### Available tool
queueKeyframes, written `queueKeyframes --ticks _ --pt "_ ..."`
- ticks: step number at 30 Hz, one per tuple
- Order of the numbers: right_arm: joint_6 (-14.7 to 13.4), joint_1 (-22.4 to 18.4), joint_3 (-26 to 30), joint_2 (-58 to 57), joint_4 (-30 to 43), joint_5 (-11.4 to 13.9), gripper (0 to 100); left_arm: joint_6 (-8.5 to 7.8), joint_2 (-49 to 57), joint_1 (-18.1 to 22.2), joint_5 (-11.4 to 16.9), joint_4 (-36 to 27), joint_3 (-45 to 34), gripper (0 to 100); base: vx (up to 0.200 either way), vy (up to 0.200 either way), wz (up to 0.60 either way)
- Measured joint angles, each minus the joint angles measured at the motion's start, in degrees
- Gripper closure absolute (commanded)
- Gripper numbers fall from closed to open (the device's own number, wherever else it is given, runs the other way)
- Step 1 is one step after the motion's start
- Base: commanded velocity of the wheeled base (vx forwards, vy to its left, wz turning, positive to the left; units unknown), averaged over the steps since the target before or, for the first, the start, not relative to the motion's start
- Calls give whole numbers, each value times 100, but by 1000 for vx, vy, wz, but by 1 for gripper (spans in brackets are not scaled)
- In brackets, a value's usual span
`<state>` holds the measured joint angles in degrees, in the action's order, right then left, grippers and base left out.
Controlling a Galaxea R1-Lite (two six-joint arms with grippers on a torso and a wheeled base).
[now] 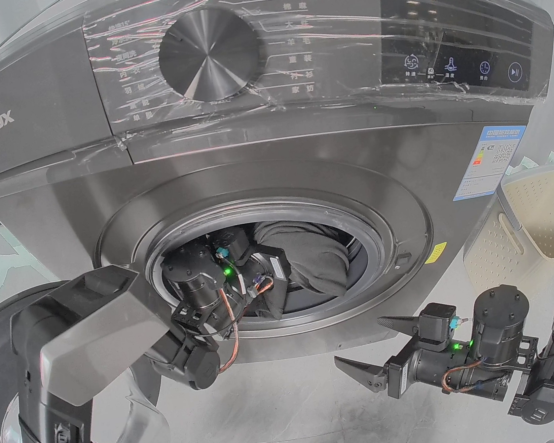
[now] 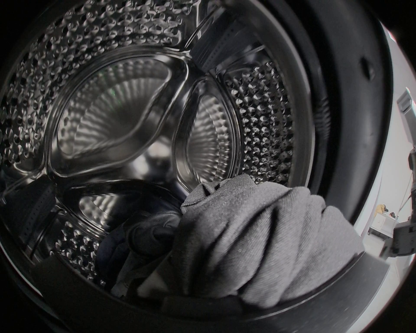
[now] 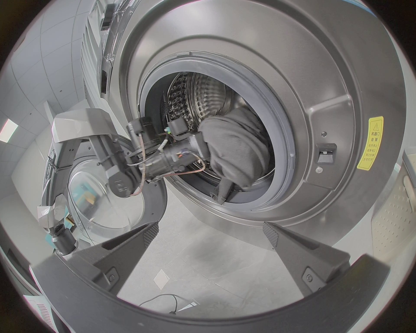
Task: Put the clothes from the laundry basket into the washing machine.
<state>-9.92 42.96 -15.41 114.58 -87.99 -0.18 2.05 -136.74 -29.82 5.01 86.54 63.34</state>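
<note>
At 4 o'clock in the washer [image 1: 281, 157] mouth, the grey garment [image 1: 313, 261] [image 2: 260, 243] [image 3: 236, 147] hangs bunched inside the door seal. Left pincer [image 1: 278, 267] sits at the garment's 9 o'clock, against it; it grips the cloth. Right pincer [image 1: 358, 340] [image 3: 208, 230] hangs open at 5 o'clock, outside the mouth. Basket [image 1: 541, 215] stands at 3 o'clock.

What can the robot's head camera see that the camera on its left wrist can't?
Head view: the washing machine from the front with its dial, the cream laundry basket at the right, and the open right claw hanging outside the opening. Left wrist view: the drum's perforated steel wall and a darker garment lying deeper inside. Both: the grey garment bunched at the drum's mouth.
</note>
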Motion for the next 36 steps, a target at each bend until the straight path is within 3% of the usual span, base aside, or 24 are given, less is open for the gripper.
queueKeyframes --ticks 19,20,27,36 --pt "-1 34 52 57 2 7 0 77 -1552 430 -724 -2080 4151 100 0 0 0" --pt "0 41 52 66 2 9 0 104 -1620 457 -766 -2152 4280 0 0 0 0" --pt "-1 69 56 110 2 2 0 514 -1788 472 -972 -2297 4374 0 0 0 0" --pt "0 72 56 132 5 2 0 567 -1232 333 -902 -2603 2803 0 0 0 0"
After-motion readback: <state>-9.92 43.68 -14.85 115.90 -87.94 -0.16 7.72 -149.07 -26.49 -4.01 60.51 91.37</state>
